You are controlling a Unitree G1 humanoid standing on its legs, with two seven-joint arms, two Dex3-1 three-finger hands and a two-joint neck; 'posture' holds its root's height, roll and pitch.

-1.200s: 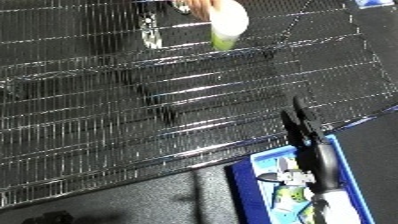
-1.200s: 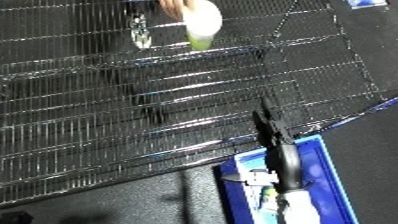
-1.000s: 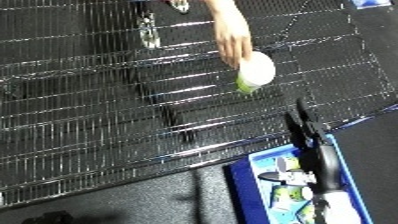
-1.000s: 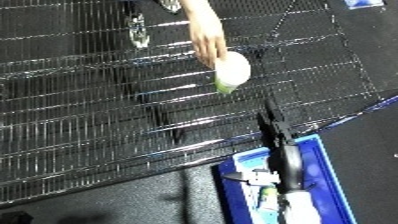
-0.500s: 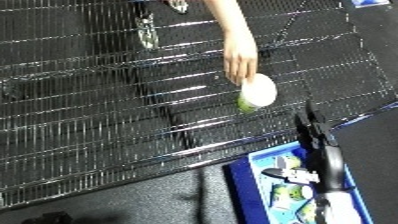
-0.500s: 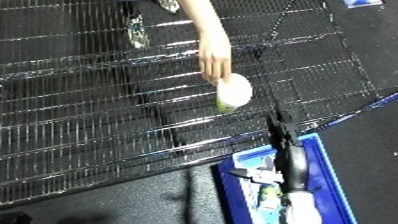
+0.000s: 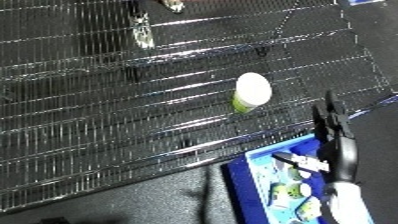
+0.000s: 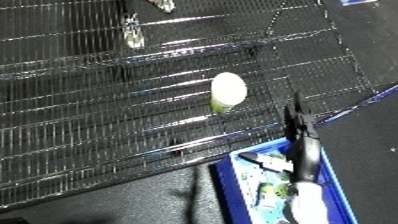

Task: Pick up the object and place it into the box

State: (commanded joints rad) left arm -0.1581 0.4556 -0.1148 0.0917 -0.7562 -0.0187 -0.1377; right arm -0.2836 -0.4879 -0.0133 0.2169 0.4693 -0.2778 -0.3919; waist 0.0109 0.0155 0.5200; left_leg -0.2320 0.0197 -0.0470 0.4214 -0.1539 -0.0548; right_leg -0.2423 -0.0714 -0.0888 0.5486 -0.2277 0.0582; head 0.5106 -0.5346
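Left eye view shows the robot's right hand [image 7: 336,145] rising from the lower right edge, its black fingers straight and pointed up toward the wire surface, holding nothing. It hangs above the blue bin [image 7: 244,172], with the fingertips reaching over the near edge of the wire rack [image 7: 80,125]. Only the dark tip of the left hand shows, at the lower left edge of both views.

What has changed lies just beyond those fingertips. A second ago a person's arm reached down from the top of the picture and held a cup [image 7: 250,92] with a white top and green side over the rack; that arm has now gone from view, and the cup is left alone on the wires, up and to the left of the right hand, near it but not touching. Whether it stands upright or lies tilted is hard to tell. The hand itself has barely moved in that time.

For the task this means, as I judge it, that the cup is now free to be taken: the pick has not begun, and the bin, which already holds several small white and green things, sits directly under the hand for the drop afterwards.
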